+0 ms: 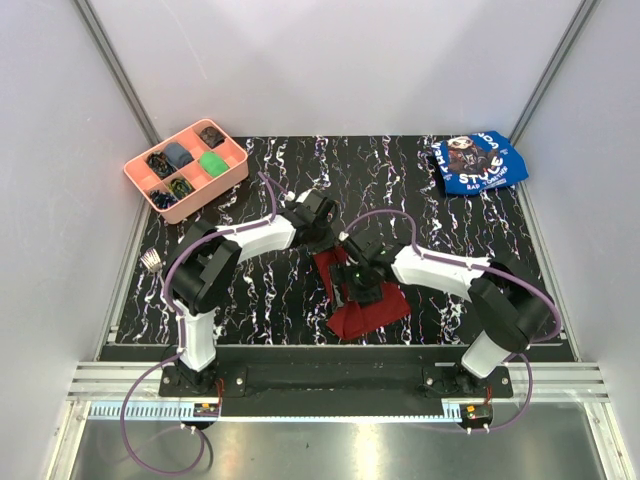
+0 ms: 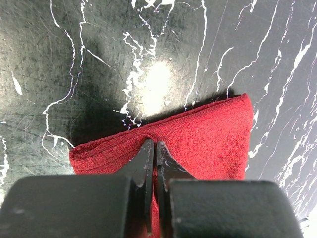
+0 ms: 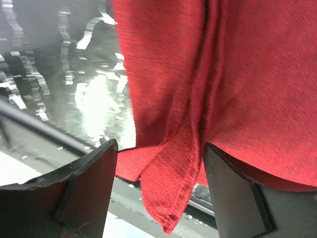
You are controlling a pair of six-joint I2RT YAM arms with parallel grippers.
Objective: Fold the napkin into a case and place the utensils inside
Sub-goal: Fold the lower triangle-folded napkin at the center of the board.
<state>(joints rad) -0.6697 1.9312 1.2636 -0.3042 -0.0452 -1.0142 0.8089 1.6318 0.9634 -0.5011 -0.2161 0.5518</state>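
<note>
The napkin [image 1: 372,305], a plain dark red square of soft cloth, lies folded over itself in loose layers on the black, white-veined marble-pattern tabletop [image 1: 250,290], close to the middle of its near edge, between the two arms. Its far end is narrower and its near end spreads wider and uneven. The left gripper [image 2: 152,145] has its two black fingers pressed together on a doubled edge at the far end of the cloth, pinching a small ridge of fabric between the tips. The right gripper [image 3: 159,148] hangs over the middle of the cloth with its fingers [image 3: 94,178] spread wide. A loose corner of the fabric droops in the gap between them, and neither finger clamps it. Small silver metal utensils [image 1: 152,262] lie by the left edge of the tabletop, well apart from the cloth and too small to tell apart. A pink plastic tray [image 1: 212,195] with compartments holding small dark and green items sits at the far left corner. A crumpled blue cloth [image 1: 478,162] with a printed picture and white lettering lies at the far right corner.
</note>
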